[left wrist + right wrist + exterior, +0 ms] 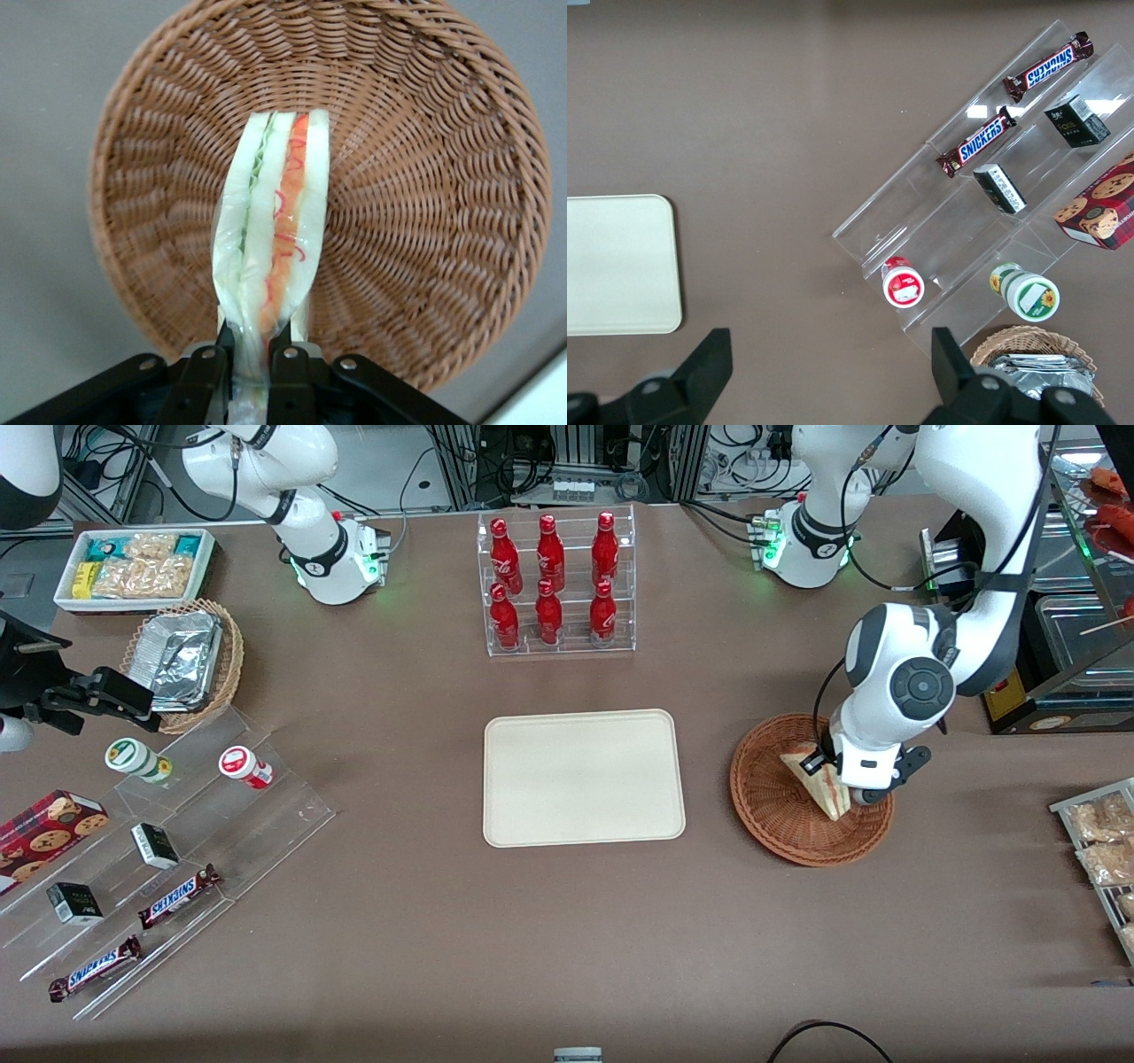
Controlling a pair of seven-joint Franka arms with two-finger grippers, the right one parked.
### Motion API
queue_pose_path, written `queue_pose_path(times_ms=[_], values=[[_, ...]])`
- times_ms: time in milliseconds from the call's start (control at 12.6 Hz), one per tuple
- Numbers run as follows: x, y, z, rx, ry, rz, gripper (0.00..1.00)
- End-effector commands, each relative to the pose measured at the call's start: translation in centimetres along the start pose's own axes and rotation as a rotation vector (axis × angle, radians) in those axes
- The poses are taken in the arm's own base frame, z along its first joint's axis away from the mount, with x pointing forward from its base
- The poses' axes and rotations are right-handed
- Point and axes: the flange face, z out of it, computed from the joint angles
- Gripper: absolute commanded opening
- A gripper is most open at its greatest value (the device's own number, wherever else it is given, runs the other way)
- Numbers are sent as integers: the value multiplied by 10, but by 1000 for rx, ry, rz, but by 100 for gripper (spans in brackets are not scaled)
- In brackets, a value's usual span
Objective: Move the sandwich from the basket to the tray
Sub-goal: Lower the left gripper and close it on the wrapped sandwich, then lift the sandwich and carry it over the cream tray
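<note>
The reddish-brown wicker basket point(780, 815) sits on the table toward the working arm's end, beside the tray. The sandwich point(819, 779), a wrapped white-bread wedge with red and green filling, stands tilted over the basket. My gripper point(855, 793) is shut on the sandwich point(275, 239) at one end, its black fingers point(202, 376) pressing both faces of the wedge, with the basket bowl point(416, 177) under it. The cream-beige tray point(583, 777) lies flat at the table's middle with nothing on it.
A clear rack of red bottles point(556, 584) stands farther from the front camera than the tray. Acrylic steps with candy bars and small boxes point(159, 859), a tan basket of foil trays point(182, 662) and a white snack bin point(135, 567) lie toward the parked arm's end.
</note>
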Motion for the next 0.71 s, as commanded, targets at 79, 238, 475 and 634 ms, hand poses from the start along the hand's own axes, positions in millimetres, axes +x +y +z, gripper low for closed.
queue_pose_path(times_ms=[79,238,475,634], values=[[-27,37,-56,37,-22,124,6],[-50,68,-60,29,-22,192,5],[-97,128,-62,24,-63,331,5],[-122,164,-59,-4,-84,397,5]])
